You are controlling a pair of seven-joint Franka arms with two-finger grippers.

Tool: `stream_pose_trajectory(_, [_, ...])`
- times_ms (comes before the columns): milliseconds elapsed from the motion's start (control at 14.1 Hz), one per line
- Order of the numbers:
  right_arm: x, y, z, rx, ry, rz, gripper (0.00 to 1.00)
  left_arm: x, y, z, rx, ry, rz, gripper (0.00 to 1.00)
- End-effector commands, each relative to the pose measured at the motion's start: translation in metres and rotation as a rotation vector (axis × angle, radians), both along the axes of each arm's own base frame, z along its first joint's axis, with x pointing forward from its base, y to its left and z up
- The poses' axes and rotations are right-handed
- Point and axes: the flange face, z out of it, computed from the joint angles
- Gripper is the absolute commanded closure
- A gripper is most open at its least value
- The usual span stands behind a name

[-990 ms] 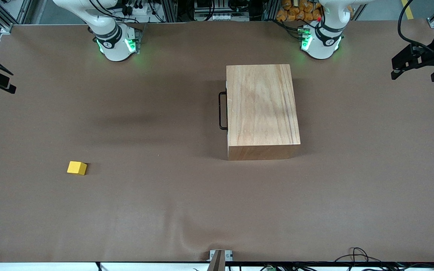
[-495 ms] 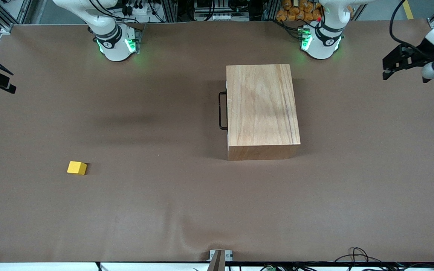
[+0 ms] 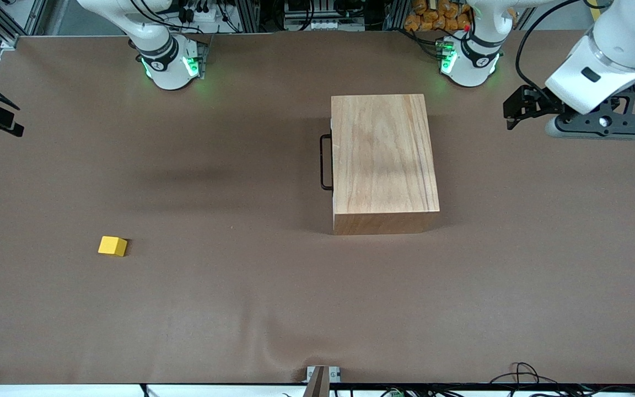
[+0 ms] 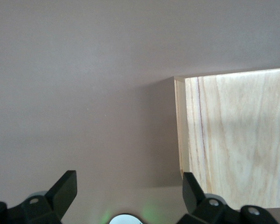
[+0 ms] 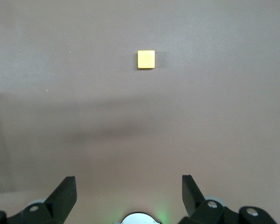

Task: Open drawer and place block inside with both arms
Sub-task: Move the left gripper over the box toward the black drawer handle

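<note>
Nothing is done yet: the drawer's thin black loop handle [image 3: 326, 162] sits flush against the big plain wooden box [image 3: 383, 162], and the small bright yellow cube [image 3: 112, 246] lies well apart from the box toward the right arm's end of the brown surface [image 3: 240, 309]. The left gripper [image 3: 517, 108] hangs released over the surface beside the box; the right gripper [image 5: 129, 196] hangs released, well away from the cube.

The wooden box [image 3: 383, 162] sits on the surface [image 3: 516, 275] nearest my left arm's base, its drawer [image 3: 332, 160] shut, handle [image 3: 325, 162] facing my right arm's end. The block [image 3: 112, 246] lies well apart from the box, toward that end and nearer the front camera.

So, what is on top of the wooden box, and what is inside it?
Nothing lies on the wooden box; its top is bare. The drawer is shut, only its black handle shows, so the inside is hidden.
</note>
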Motion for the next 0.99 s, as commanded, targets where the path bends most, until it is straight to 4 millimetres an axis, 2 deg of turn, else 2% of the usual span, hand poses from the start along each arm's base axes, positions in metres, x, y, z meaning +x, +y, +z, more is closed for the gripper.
stream_pose_trajectory(0, [-0.007, -0.002, 0.006, -0.010, -0.002, -0.013, 0.00, -0.010, -0.007, 0.025, 0.023, -0.051, -0.020, 0.00])
stream_pose_trajectory(141, [-0.006, 0.000, 0.007, -0.010, -0.005, -0.010, 0.00, -0.007, -0.016, 0.016, 0.025, -0.035, -0.040, 0.00])
stream_pose_trajectory(212, [-0.006, 0.000, 0.006, -0.010, -0.003, -0.010, 0.00, -0.004, -0.027, 0.004, 0.025, -0.015, -0.045, 0.00])
stream_pose_trajectory(283, [-0.006, 0.000, 0.004, -0.010, -0.002, -0.010, 0.00, -0.003, -0.046, -0.007, 0.022, 0.004, -0.070, 0.00])
stream_pose_trajectory(424, [-0.006, -0.001, 0.004, -0.010, -0.002, -0.010, 0.00, -0.005, -0.079, -0.013, 0.006, -0.021, -0.057, 0.00])
stream_pose_trajectory(637, [-0.007, -0.003, 0.004, -0.009, 0.001, -0.013, 0.00, -0.027, -0.161, -0.029, -0.024, -0.054, -0.021, 0.00])
stream_pose_trajectory(778, [-0.006, -0.003, 0.004, -0.009, 0.003, -0.015, 0.00, -0.033, -0.200, -0.046, -0.045, -0.062, 0.015, 0.00])
stream_pose_trajectory(920, [-0.006, -0.003, 0.001, -0.009, 0.006, -0.015, 0.00, -0.040, -0.227, -0.063, -0.042, -0.041, 0.004, 0.00])
